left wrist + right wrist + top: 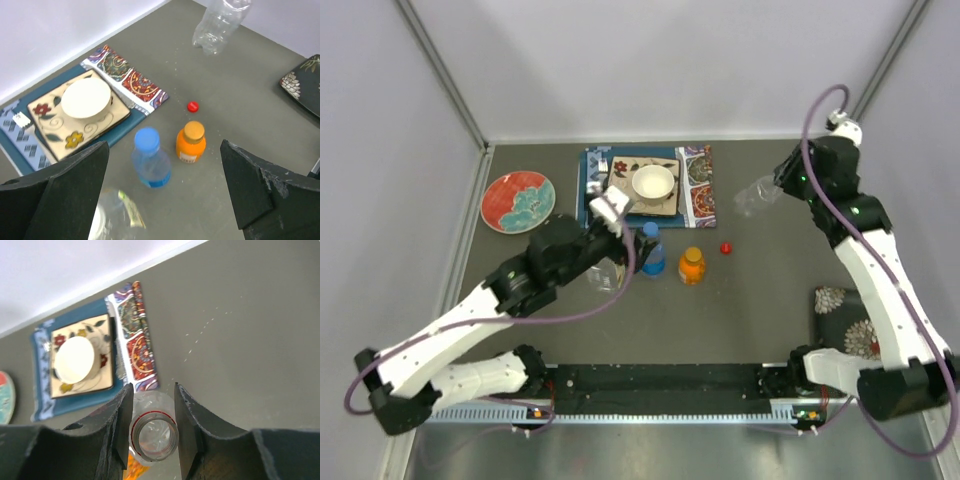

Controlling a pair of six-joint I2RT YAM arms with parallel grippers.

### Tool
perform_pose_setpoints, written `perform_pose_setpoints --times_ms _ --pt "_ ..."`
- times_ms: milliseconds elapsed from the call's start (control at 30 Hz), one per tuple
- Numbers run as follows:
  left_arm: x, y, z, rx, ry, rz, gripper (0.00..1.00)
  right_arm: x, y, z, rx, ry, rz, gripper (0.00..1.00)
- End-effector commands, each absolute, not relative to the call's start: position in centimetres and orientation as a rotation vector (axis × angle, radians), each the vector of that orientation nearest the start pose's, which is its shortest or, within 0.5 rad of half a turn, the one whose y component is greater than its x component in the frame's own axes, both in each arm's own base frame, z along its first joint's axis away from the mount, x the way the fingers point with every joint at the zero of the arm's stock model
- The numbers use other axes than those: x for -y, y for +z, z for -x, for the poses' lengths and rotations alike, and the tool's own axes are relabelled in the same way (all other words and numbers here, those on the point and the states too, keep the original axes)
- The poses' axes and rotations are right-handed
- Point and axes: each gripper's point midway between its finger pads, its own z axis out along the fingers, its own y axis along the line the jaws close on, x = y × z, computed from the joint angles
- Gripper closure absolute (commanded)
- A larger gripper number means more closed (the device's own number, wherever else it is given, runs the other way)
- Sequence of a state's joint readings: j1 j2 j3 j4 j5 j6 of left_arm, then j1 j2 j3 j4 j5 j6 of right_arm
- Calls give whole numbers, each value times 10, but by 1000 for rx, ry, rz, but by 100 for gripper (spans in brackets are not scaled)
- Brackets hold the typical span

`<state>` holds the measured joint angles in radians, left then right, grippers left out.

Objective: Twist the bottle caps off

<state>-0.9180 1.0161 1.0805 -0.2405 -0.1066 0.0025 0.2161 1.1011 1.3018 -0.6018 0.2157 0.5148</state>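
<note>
I'm seeing the right tool (153,400) gripping the slim clear bottle (154,432) at its neck, both fingers (120,430) pressing against it. The bottle's mouth is showing open, with only a red ring around it. From the top view, this bottle is hanging off the counter (760,290), tilted, near the far right side. The red cap (726,248) is lying loose on the counter, just right of the orange bottle (692,268).

The left tool (163,145) is standing wide open and holding nothing, hovering above the middle group of bottles. The blue-tinted bottle (150,162) is standing upright wearing its blue cap (147,139). The orange bottle is standing just beside it, with the orange cap (194,131) on. The wide clear bottle (605,272) is sitting under the left arm, left of the blue one. I cannot tell whether its cap is on.

Farther back, a white bowl (653,183) is resting on a floral square plate (622,172) on a patterned mat (696,185). A red and teal plate (518,200) is lying at the far left. A dark flowered plate (845,315) is lying at the right.
</note>
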Motion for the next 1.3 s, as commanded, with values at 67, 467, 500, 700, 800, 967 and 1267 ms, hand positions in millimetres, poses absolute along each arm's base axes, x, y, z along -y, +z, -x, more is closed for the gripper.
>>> perform_pose_setpoints --times_ms 67,467,500,700,800,967,1267 --pt "229 316 -204 -1636 -625 -577 1 -61 324 -410 -1891 135 -359 100" --pt "200 293 -156 -1522 -802 -553 1 -84 244 -490 -1948 -25 -221 100" --pt "199 292 -155 -1518 -802 -555 1 -88 248 -496 -1943 -28 -209 100" --pt "200 291 -149 -1519 -823 -593 1 -96 212 -511 -2029 -56 -161 100" --pt "201 288 -149 -1528 -826 -588 1 -101 198 -512 -2063 -38 -147 100" --pt "203 281 -152 -1542 -814 -588 1 -107 178 -511 -2109 -44 -120 100" --pt "204 280 -154 -1548 -810 -588 1 -116 169 -511 -2150 -47 -89 68"
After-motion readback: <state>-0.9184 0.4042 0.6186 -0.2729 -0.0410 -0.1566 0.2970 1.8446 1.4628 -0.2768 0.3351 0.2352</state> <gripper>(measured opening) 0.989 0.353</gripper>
